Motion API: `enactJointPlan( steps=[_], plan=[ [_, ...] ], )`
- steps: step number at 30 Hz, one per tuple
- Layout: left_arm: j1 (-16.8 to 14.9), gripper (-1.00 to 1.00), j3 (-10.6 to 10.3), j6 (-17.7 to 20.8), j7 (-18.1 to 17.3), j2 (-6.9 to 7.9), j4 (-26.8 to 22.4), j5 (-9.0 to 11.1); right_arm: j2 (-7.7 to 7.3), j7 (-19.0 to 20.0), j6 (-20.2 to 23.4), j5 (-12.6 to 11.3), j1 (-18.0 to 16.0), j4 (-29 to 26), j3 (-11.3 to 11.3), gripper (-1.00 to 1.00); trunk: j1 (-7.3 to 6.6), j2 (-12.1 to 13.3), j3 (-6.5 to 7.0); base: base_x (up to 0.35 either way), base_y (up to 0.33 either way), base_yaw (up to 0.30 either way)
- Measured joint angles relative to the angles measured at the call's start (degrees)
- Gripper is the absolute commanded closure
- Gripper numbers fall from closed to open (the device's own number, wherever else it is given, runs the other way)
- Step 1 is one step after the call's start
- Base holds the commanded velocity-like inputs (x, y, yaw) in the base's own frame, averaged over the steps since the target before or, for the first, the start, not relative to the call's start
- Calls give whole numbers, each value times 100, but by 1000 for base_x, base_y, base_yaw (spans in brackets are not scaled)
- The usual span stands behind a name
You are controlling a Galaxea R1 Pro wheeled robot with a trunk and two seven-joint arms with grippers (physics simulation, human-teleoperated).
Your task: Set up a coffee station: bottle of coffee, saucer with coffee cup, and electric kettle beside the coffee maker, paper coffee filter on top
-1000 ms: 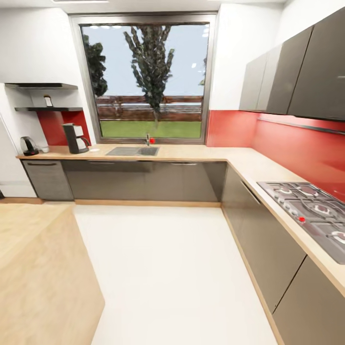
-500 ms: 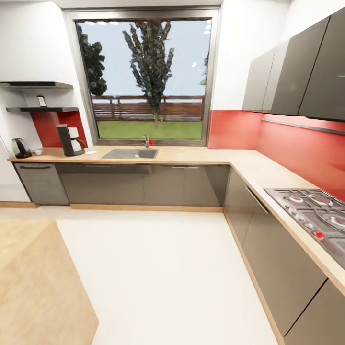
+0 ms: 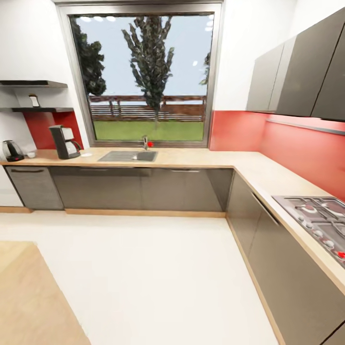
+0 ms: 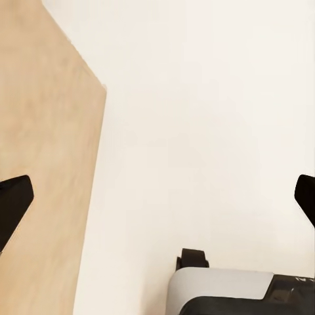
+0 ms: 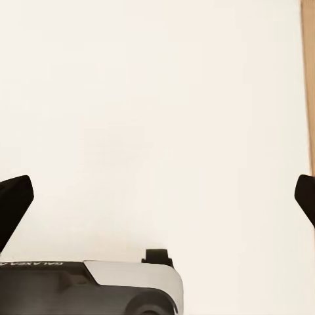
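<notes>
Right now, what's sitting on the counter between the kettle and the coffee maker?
In the head view, a small white cup stands on the countertop between the kettle and the coffee maker, nearer the kettle.

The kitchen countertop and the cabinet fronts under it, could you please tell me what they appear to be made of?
The kitchen countertop looks like light wood or wood-effect laminate: pale tan with faint grain streaks and a matte surface. The cabinet fronts look like glossy grey lacquer or laminate panels, since they carry soft reflections of the pale floor. Being a simulator render, the real materials stay open.
</notes>
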Motion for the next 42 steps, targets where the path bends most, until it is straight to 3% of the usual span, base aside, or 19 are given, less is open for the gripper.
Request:
enactJointPlan(
  steps=[29,42],
  plan=[
    [-1,-100,0,-12,0,0,0,2,6,0,0,-2,0,-8,0,-100,0,0,0,333,0,1],
    [4,-100,1,-11,0,1,-2,4,6,0,0,-2,-1,-3,0,-100,0,0,0,333,0,231]
  ],
)
